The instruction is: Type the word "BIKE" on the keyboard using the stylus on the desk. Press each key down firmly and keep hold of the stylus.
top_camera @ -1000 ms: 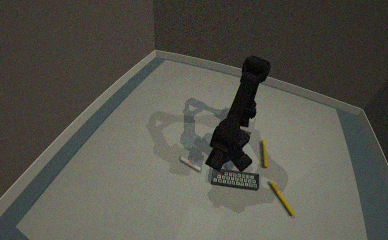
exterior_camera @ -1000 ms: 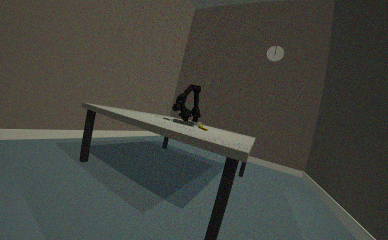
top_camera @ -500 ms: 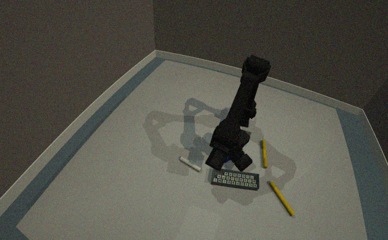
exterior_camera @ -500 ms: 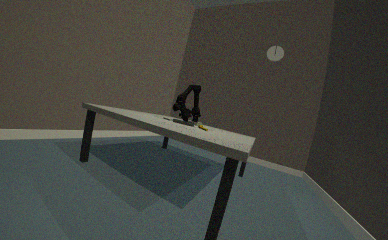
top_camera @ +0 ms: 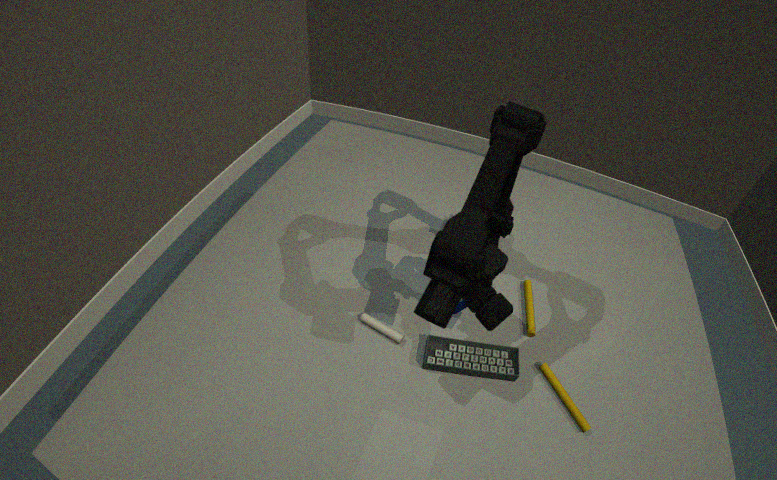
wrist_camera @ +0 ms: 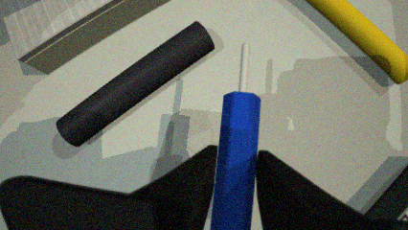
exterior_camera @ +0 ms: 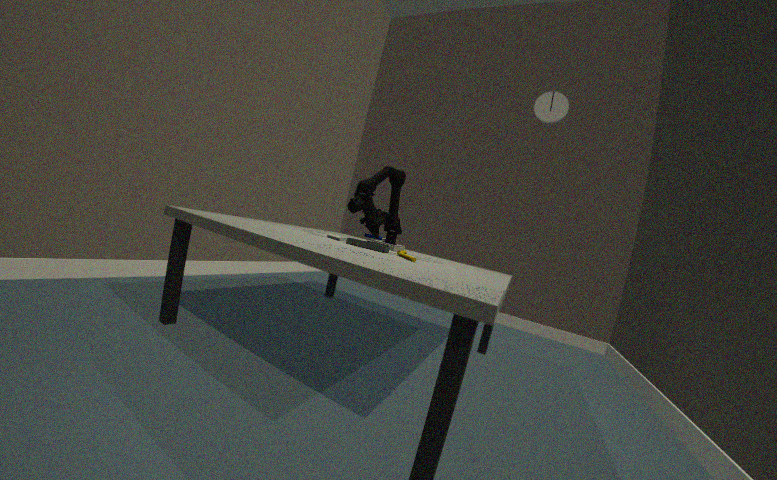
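Observation:
The blue stylus [wrist_camera: 239, 129] with its thin pale tip is held between the two black fingers of my gripper [wrist_camera: 237, 156], which is shut on it. The tip points up in the wrist view, and its shadow lies apart from it on the table. In the top view the arm hides most of the stylus [top_camera: 460, 306], with a bit of blue showing beneath the arm. It also shows in the exterior view as a blue sliver [exterior_camera: 372, 236] above the table. The dark keyboard [top_camera: 469, 375] [exterior_camera: 367, 245] with pale lettered keys lies in front of the arm.
A black cylinder [wrist_camera: 136, 83] lies close to the stylus in the wrist view. A yellow rod [top_camera: 529, 309] [wrist_camera: 361, 34] lies right of the arm. Another yellow rod [top_camera: 565, 397] lies right of the keyboard, and a white rod [top_camera: 382, 328] lies left of it.

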### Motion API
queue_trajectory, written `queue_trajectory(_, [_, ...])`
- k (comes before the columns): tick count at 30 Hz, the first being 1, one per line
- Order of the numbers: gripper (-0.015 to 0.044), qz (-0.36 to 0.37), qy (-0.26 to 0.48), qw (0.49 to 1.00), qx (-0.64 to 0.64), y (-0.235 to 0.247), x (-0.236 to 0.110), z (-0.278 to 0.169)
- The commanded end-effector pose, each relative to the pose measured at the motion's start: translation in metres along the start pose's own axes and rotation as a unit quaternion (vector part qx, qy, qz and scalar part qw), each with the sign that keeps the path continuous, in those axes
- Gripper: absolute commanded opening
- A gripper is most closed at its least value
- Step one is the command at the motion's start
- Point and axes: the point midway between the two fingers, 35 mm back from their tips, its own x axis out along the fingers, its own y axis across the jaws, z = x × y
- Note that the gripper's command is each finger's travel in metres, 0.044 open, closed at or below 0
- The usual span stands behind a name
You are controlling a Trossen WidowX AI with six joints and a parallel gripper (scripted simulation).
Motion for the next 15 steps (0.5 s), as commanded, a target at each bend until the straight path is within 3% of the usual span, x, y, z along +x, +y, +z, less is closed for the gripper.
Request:
queue_trajectory(1, [0.0,-0.001,0.004,1.0,-0.002,-0.001,-0.004,0.001])
queue_trajectory(15, [0.0,0.131,0.085,0.982,0.104,-0.012,-0.005,-0.013])
